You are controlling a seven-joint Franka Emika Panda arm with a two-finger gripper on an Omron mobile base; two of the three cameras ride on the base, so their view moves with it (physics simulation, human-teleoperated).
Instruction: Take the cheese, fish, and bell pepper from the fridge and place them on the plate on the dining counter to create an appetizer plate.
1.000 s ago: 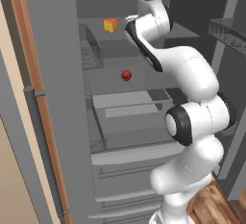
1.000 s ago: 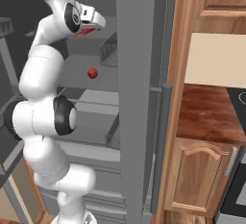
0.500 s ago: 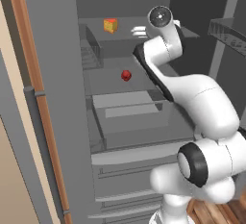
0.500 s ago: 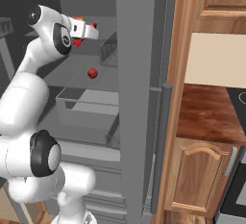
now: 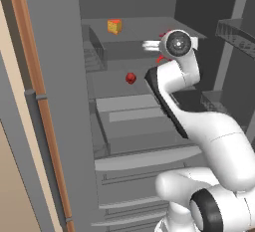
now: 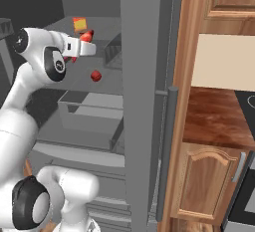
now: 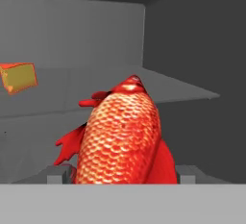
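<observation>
Pincer (image 7: pixel 126 177) spread wide around the fish (image 7: pixel 122 136), now swung rightward inside the fridge (image 5: pixel 55 101); cheese (image 5: pixel 114 26) and bell pepper (image 5: pixel 130 78) remain shelved.

Cheese (image 5: pixel 114 26) on fridge (image 5: pixel 60 76) top shelf; bell pepper (image 5: pixel 130 78) shelf below.

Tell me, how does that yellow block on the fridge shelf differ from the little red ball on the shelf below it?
The cheese is a yellow-orange wedge with flat faces; the bell pepper is a dark red, lumpy ball. The cheese sits on the upper shelf, the bell pepper one shelf lower and nearer the front. Both are small, about the same size, and lie untouched inside the fridge.
</observation>
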